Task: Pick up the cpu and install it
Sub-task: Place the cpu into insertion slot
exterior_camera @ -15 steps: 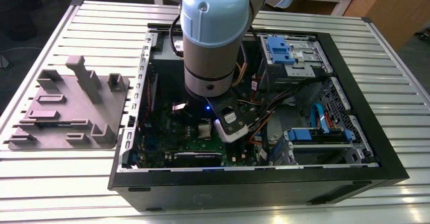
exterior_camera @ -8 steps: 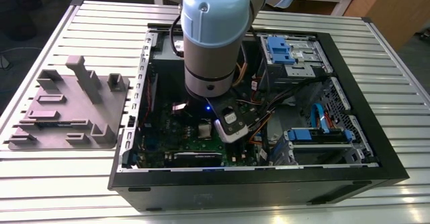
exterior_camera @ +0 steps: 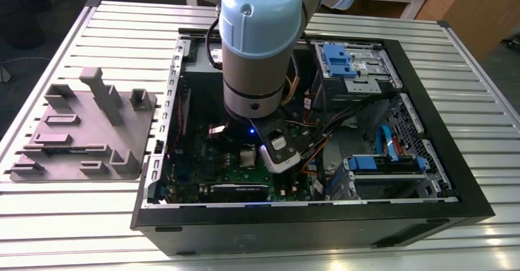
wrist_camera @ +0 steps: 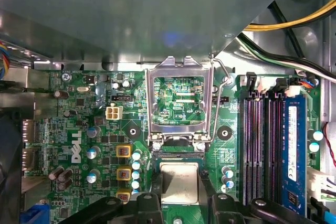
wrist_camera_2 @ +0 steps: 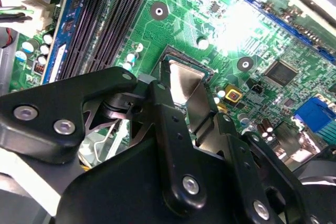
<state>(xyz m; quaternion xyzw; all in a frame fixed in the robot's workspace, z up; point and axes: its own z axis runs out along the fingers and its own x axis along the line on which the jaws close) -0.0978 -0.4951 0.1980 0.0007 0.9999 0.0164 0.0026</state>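
The black gripper [wrist_camera: 180, 195] clamps the flat silver-grey square cpu [wrist_camera: 179, 181] above its socket [wrist_camera: 176, 155]; the silvery metal frame [wrist_camera: 179, 103] stands open to admit it.

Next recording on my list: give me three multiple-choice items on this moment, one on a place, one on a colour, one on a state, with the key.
1. Where is the grey tray?
A) on the table, at the exterior view's left of the computer case
B) inside the case
C) leaning against a wall

2. What colour is the board?
A) red
B) green
C) white

3. How does the socket frame stand?
A) swung open
B) clamped down flat
C) taken off the board

Key:
1 A, the tray lies on the slatted table beside the case.
2 B, the first wrist view shows it green.
3 A, the frame is raised, leaving the cpu uncovered.
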